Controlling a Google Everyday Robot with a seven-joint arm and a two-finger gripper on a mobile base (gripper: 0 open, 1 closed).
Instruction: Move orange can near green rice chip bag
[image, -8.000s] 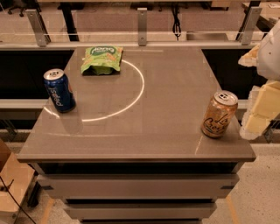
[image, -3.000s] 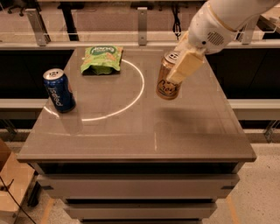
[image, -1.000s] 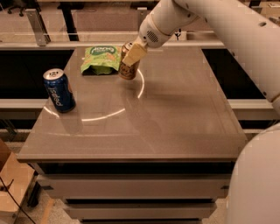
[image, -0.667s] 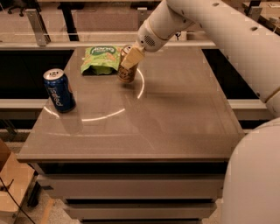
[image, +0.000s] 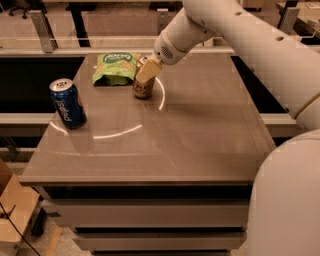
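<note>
The orange can (image: 142, 88) stands upright on the table just right of the green rice chip bag (image: 115, 68), which lies at the far left-centre of the tabletop. My gripper (image: 146, 71) reaches in from the upper right and is opening at the upper part of the orange can; its tan finger (image: 148, 71) covers the can's top and side. The can's base rests on or just above the table surface, close to the bag's right edge.
A blue Pepsi can (image: 67, 103) stands near the table's left edge. The brown table (image: 165, 150) has a bright ring-shaped light reflection. My white arm fills the right side and top. Metal rails run behind the table.
Over eight seconds my gripper took the orange can from the table's right edge and carried it left across the table. In the last second it shifted slightly left and lower, beside the bag.
</note>
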